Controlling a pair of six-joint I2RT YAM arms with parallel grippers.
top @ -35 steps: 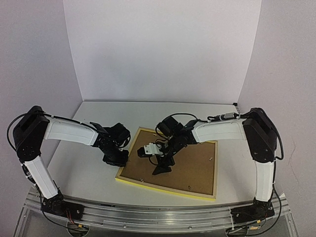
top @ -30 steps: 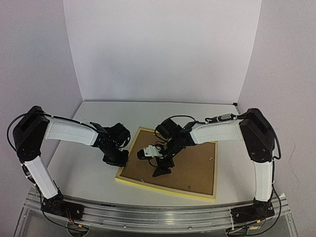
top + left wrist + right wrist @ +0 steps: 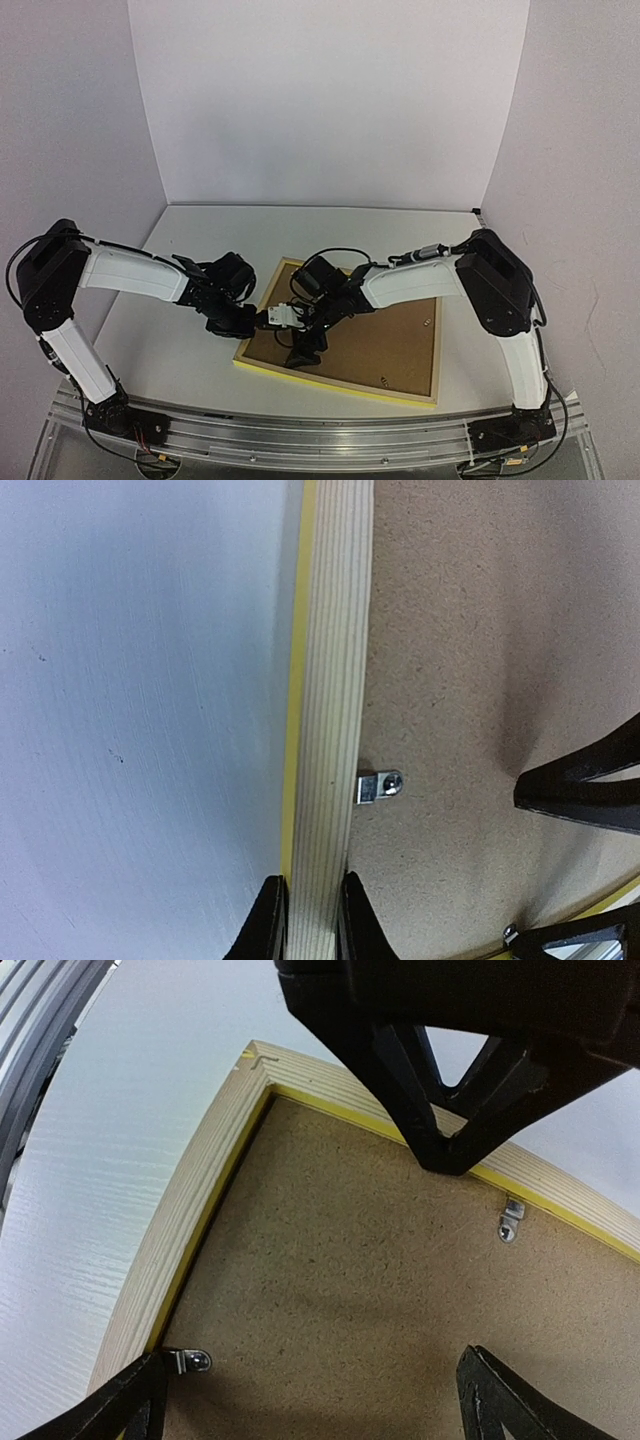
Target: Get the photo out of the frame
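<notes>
With the left claw (image 3: 305, 920) clamped on the face-down frame (image 3: 330, 680), whose backing board (image 3: 380, 1290) hides the photo, the spread-apart right claw (image 3: 320, 1405) should nudge the nearest clip (image 3: 188, 1361) sideways, off the board.

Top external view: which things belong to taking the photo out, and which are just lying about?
Job: frame, face down; backing board; metal clips; left gripper clamped on its rail; right gripper open above the board.
Just there: table; white backdrop.
</notes>
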